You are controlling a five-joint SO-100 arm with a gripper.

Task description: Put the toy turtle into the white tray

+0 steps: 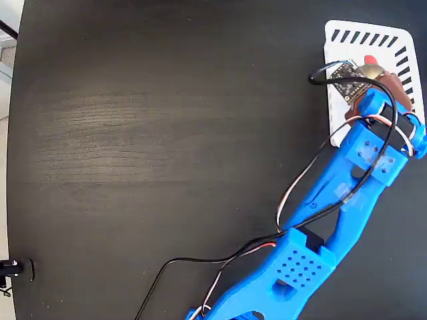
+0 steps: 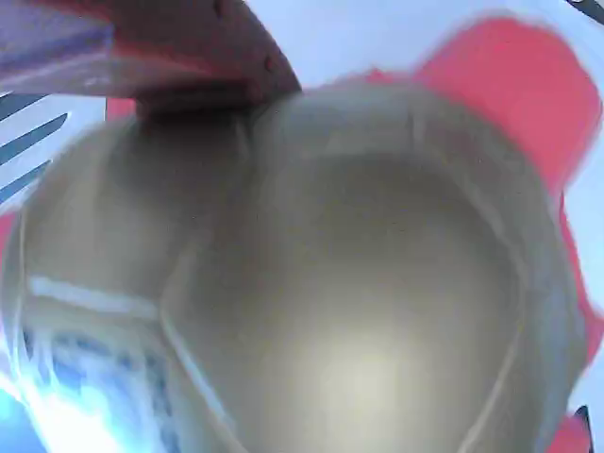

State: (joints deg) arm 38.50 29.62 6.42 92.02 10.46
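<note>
The dark table (image 1: 167, 133) fills nearly the whole fixed view, bare across its left and middle. The blue arm (image 1: 313, 247) rises from the near edge at the bottom and reaches up to the far right, where its wrist hangs over the white tray (image 1: 347, 37). The tray lies at the far right corner, its dark slanted slots showing along the top and right edges.

The toy turtle (image 1: 369, 65) sits within the tray's outline in the fixed view, a bit of red and shiny shell peeping out past the wrist board. In the wrist view the domed shell (image 2: 377, 283) crowds the whole picture, with red at the upper right and a pinkish finger (image 2: 189, 47) lying against its top left. The fingers look clamped on the turtle, though whether it rests on the tray floor or hangs just above cannot be told.

The step seems to be the release. Best to lower until the turtle is seated, part the fingers slowly, then lift straight up so the shell is not dragged toward the rim.
</note>
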